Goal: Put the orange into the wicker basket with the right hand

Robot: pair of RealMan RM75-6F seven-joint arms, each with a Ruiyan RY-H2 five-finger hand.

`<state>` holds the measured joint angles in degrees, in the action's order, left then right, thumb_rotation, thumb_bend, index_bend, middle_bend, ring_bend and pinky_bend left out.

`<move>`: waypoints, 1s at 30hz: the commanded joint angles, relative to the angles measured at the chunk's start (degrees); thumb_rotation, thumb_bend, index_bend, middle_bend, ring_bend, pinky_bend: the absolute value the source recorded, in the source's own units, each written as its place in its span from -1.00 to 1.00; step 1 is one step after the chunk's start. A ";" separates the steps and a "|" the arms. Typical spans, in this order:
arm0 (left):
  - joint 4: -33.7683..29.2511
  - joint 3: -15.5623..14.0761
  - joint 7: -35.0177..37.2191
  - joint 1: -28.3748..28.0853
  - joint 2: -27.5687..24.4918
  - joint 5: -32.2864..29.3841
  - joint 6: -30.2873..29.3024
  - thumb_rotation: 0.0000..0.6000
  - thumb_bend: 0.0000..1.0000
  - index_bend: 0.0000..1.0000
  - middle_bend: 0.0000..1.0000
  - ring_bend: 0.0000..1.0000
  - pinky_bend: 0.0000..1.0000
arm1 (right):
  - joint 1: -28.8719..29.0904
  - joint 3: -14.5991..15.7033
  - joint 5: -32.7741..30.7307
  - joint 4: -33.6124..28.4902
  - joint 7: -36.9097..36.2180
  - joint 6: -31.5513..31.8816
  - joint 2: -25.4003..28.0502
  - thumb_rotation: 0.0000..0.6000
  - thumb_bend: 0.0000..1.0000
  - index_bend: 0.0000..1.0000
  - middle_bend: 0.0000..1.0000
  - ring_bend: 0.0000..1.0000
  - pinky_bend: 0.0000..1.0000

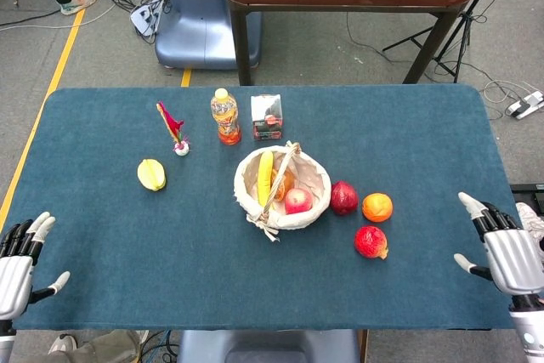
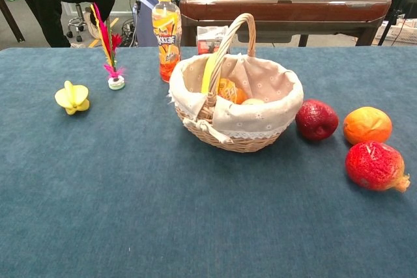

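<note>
The orange (image 1: 377, 207) (image 2: 367, 125) lies on the blue table to the right of the wicker basket (image 1: 316, 207) (image 2: 241, 142), with a dark red apple (image 1: 343, 197) (image 2: 317, 120) between them. The cloth-lined basket holds a banana, an apple and other fruit. My right hand (image 1: 505, 251) hovers at the table's right front edge, fingers spread and holding nothing, well right of the orange. At the front left corner my left hand (image 1: 17, 263) is open too. Neither hand shows in the chest view.
A pomegranate (image 1: 371, 241) (image 2: 376, 165) lies just in front of the orange. At the back stand a juice bottle (image 1: 224, 116) (image 2: 166, 25) and a small carton (image 1: 267, 116). A feather shuttlecock (image 1: 173, 127) (image 2: 107, 46) and a yellow starfruit (image 1: 151, 174) (image 2: 72, 97) lie at the left.
</note>
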<state>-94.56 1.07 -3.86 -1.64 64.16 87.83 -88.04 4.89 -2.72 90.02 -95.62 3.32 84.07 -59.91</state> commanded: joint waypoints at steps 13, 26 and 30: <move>0.17 -0.44 0.02 0.94 -0.19 -0.68 -0.54 1.00 -0.56 -0.86 -1.00 -1.00 -1.00 | 16.56 -5.65 -15.31 6.75 9.35 -25.01 -9.30 1.00 -0.84 -0.84 -0.59 -0.68 -0.36; 0.16 -0.33 -0.54 0.84 0.02 -1.22 -0.03 1.00 -0.56 -0.86 -1.00 -1.00 -1.00 | 23.24 -5.94 -22.69 15.08 14.74 -32.54 -18.18 1.00 -0.83 -0.64 -0.49 -0.68 -0.35; 0.21 -0.31 -0.44 0.95 -0.06 -1.40 -0.09 1.00 -0.56 -0.86 -1.00 -1.00 -1.00 | 24.37 -5.70 -24.07 16.64 15.47 -33.66 -19.77 1.00 -0.70 -0.49 -0.41 -0.65 -0.35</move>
<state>-94.36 0.76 -4.32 -0.70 64.11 86.45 -88.11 29.07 -8.53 66.16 -79.23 18.55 50.60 -79.41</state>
